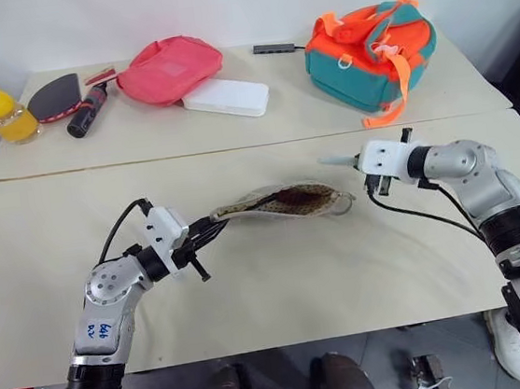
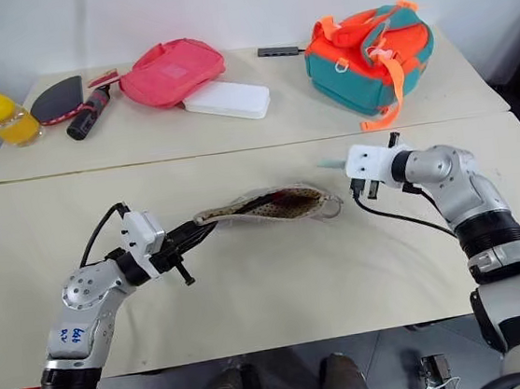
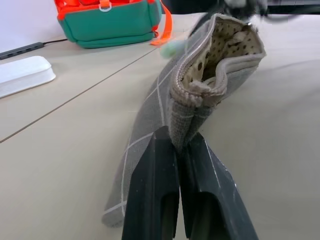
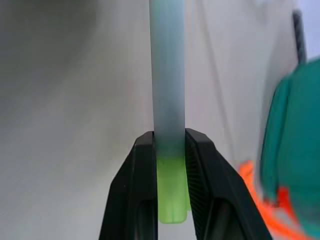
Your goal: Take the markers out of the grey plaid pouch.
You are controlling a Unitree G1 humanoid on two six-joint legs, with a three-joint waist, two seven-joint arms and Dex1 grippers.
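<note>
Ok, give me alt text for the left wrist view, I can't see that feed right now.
The left gripper is shut on one end of the grey plaid pouch, which stretches away with its zipped mouth open, showing dotted tan lining. Behind it on the table sit a teal and orange bag and a white case.

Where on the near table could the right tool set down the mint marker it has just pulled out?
The near table is bare in front of the grey plaid pouch, between both arms, and also behind it up to the seam. The far table is crowded: pink pouch, white case, backpack.
</note>
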